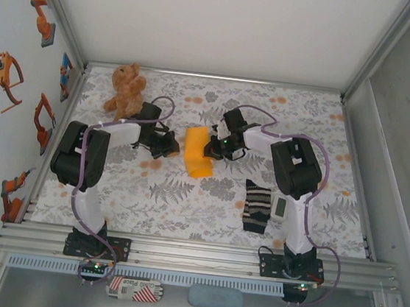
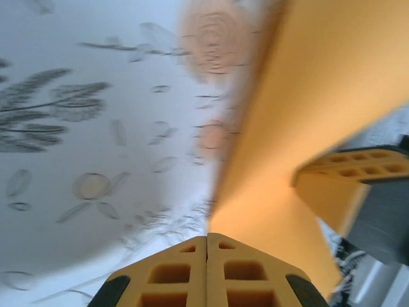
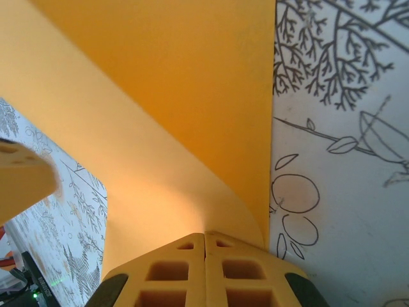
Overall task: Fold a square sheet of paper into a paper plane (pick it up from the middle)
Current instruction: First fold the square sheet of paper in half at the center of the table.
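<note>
The square sheet of paper (image 1: 198,151) is bright orange-yellow and sits mid-table, bent over on itself between the two grippers. My left gripper (image 1: 170,146) is at its left side. In the left wrist view the left gripper (image 2: 207,238) is shut, and the paper (image 2: 300,96) rises from its tips. My right gripper (image 1: 211,148) is at the paper's right side. In the right wrist view the right gripper (image 3: 204,234) is shut on a curled edge of the paper (image 3: 160,96). A pointed paper plane is out of view.
A brown teddy bear (image 1: 126,89) sits at the back left. A striped black-and-white sock (image 1: 256,207) and a small white device (image 1: 282,207) lie front right, near the right arm's base. Walls enclose the floral table (image 1: 184,210) on three sides.
</note>
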You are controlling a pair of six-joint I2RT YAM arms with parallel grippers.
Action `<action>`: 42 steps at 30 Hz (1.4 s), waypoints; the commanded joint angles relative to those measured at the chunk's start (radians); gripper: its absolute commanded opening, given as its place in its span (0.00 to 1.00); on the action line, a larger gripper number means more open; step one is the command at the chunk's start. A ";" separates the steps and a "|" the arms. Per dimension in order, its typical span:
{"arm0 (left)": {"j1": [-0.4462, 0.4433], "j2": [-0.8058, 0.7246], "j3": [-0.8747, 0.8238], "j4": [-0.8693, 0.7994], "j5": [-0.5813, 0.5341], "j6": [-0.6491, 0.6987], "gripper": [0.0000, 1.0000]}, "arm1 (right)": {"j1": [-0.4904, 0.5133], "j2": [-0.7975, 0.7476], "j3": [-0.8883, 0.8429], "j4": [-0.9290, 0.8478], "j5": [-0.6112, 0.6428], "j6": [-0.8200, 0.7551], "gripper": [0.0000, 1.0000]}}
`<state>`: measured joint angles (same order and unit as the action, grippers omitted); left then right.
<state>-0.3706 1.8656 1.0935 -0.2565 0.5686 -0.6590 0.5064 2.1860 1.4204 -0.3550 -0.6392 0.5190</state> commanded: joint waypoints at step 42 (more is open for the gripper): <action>-0.072 0.138 -0.002 0.479 0.010 -0.174 0.00 | -0.014 0.141 -0.131 -0.210 0.395 0.017 0.00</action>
<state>-0.4454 1.9804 1.0657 0.1993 0.5758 -0.8154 0.5121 2.1742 1.4006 -0.3328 -0.6140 0.5339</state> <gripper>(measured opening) 0.045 0.049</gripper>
